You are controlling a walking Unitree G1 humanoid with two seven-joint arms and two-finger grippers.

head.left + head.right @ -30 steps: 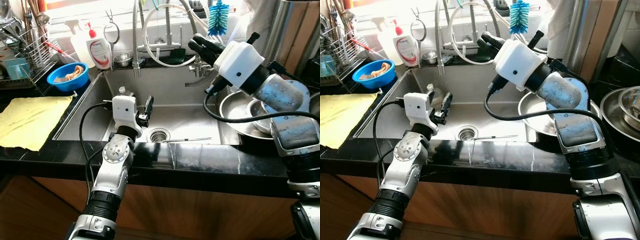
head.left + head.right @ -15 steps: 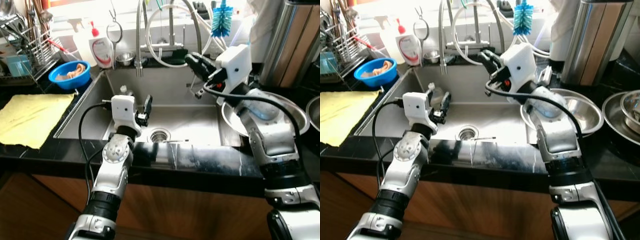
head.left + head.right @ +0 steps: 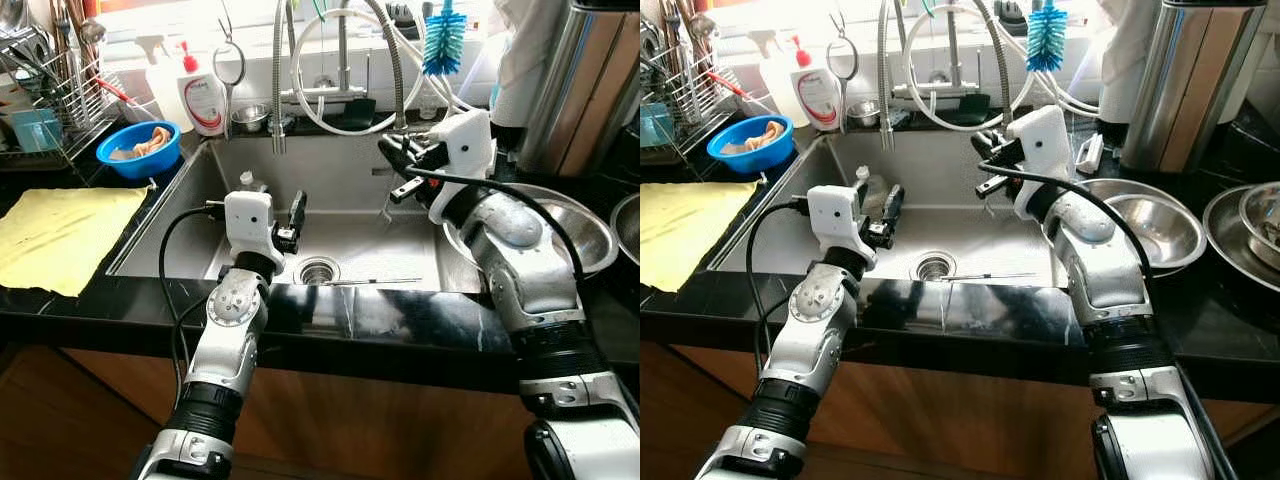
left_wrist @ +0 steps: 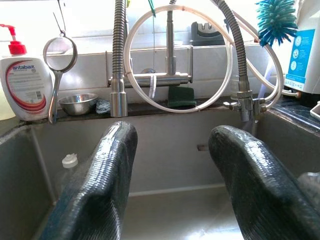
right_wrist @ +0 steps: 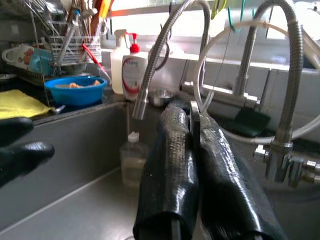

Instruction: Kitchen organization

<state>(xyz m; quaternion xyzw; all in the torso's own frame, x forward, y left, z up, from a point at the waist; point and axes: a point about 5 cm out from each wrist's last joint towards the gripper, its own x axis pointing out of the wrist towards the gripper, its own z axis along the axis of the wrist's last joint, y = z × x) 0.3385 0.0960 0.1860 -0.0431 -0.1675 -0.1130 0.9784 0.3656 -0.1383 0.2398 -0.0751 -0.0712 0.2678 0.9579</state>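
Note:
My left gripper (image 3: 285, 215) hovers open inside the steel sink (image 3: 190, 205), just left of the drain (image 3: 319, 268); nothing sits between its fingers (image 4: 107, 170). My right gripper (image 3: 393, 155) is shut, fingers (image 5: 172, 165) pressed together, above the sink's right half and below the faucet hoses (image 3: 345, 60). A thin grey strip shows between those fingers; I cannot tell what it is. A thin metal rod (image 3: 375, 281) lies on the sink floor right of the drain. A small clear bottle (image 3: 248, 183) stands at the sink's back left.
Steel bowls (image 3: 575, 225) are stacked on the counter to the right. On the left are a yellow cloth (image 3: 60, 235), a blue bowl (image 3: 138, 148), a soap bottle (image 3: 200, 95) and a dish rack (image 3: 50, 90). A blue brush (image 3: 443, 45) hangs above the faucet.
My right arm has come down from beside the faucet toward the sink, its gripper lower and closer to me. The left arm has stayed put. The camera shifted slightly.

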